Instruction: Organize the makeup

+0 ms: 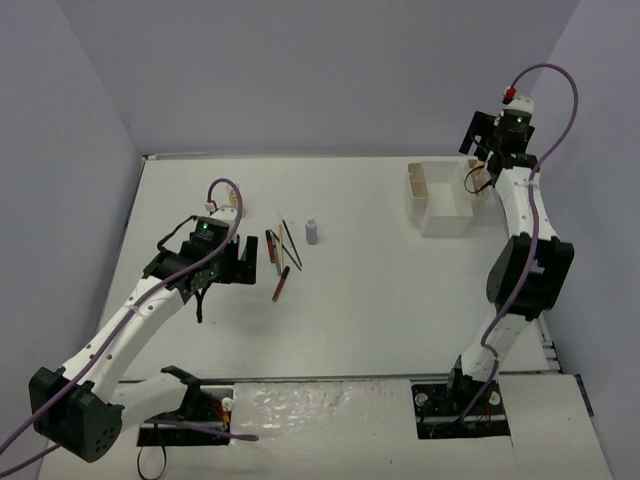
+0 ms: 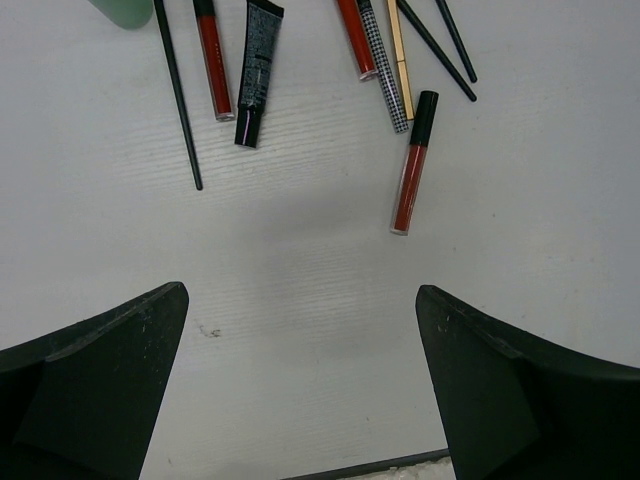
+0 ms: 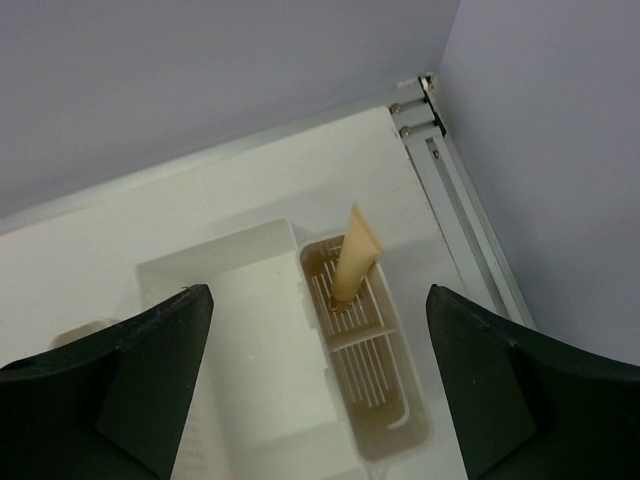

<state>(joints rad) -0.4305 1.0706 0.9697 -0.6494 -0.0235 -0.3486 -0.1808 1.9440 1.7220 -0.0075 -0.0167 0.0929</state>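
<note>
The left gripper [image 2: 300,310] hovers well above the white table [image 2: 300,260], its two black fingers spread wide with nothing between them. Just ahead of it, a little right of the gap's centre, lies a red lip gloss tube [image 2: 412,170], the nearest loose item. Its long axis runs almost straight away from the gripper, black cap at the far end, so the fingers would likely close across its width. Nothing lies between the gripper and the tube. Beyond it, close together, lie a checkered stick [image 2: 385,70], a black squeeze tube [image 2: 255,70], a second red tube [image 2: 212,60] and a thin black pencil [image 2: 178,95], with a green bottle [image 2: 125,10] at the edge of view. A grey-purple bottle [image 1: 313,231] stands just past the cluster. Well apart, at the far right, the right gripper [image 3: 318,310] hangs open and empty above the white organizer box [image 1: 440,200], where a tan tube [image 3: 355,260] leans in a slotted end compartment [image 3: 370,370]. The left arm is much nearer the loose makeup.
</note>
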